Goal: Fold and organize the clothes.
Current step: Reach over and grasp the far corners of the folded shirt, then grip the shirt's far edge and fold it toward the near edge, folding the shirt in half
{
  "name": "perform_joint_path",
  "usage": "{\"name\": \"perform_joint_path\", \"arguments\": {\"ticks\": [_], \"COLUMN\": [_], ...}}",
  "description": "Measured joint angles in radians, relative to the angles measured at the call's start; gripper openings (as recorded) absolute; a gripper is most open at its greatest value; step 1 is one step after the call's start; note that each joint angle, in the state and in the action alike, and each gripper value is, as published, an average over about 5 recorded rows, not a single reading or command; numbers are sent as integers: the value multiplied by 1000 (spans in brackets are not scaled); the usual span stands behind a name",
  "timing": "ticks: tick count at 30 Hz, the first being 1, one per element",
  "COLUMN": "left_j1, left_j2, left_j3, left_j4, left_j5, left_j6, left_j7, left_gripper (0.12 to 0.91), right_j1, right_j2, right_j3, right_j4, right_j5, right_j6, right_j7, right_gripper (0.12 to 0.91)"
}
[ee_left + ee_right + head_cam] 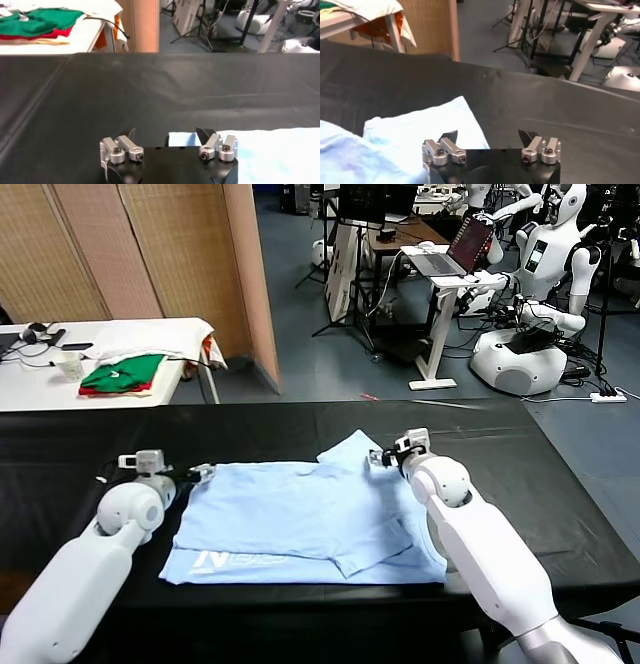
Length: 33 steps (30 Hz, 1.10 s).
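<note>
The black table (90,434) is taking up most of the head view, and its near edge is getting cut off behind the two white arms. Lying flat on it, about the middle, is the pale blue T-shirt (290,519) — partly folded, one sleeve poking out toward the far side near the right gripper, another flap doubled over on the right half. White lettering is showing at the near left corner, but it's too small to read, and the right arm is to the right of the shirt's near right corner.

The left gripper (200,472) is sitting at the shirt's far left corner with its fingers spread apart and nothing between them; in the left wrist view the cloth edge is lying just in front of one finger. The right gripper (385,454) is hovering right by the sleeve tip — jaws spread wide, not pinching any cloth.

Way back on a white side table (30,389) some green and red folded garments (122,374) are sitting, in front of a white cloth (150,336).
</note>
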State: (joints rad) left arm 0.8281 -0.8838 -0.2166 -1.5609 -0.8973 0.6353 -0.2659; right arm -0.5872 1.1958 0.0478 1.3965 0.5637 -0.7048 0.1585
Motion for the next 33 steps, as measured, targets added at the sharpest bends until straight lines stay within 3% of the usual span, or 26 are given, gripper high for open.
{"name": "perform_joint_path", "arguments": {"ticks": [4,8,12,16,19,21,33], "left_j1": [-3,-7,-6,-4,-5,-7,-21], "left_j2": [-3,-10,-12,-11,-10,-8,4], "left_j3": [10,13,13,13,14,15,11], "left_j4": [7,18,27,29,29,29,-12], "left_j5": [7,8,9,9,9,8,-7], "left_j6": [-1,-4,-5,-5,-5,-4,-6], "left_j7": [14,20,22,24,28,29,31], "left_gripper": [875,768,634,430,288,234,150], "right_j1": [0,-1,5,12,14,12,-25], "right_j2": [5,9,12,18,21,23,-1], "right_j3": [0,-1,-4,-4,-1,4,45], "right_j4": [-15,-23,-34,-49,-55,-54,18], "right_j5": [-2,-5,-7,-7,-7,-7,-1], "right_j6": [0,1,2,2,9,22,142], "right_j7": [-5,-15,-26,-31,-31,-31,-32], "right_gripper": [800,714,510,264,165,147,141]}}
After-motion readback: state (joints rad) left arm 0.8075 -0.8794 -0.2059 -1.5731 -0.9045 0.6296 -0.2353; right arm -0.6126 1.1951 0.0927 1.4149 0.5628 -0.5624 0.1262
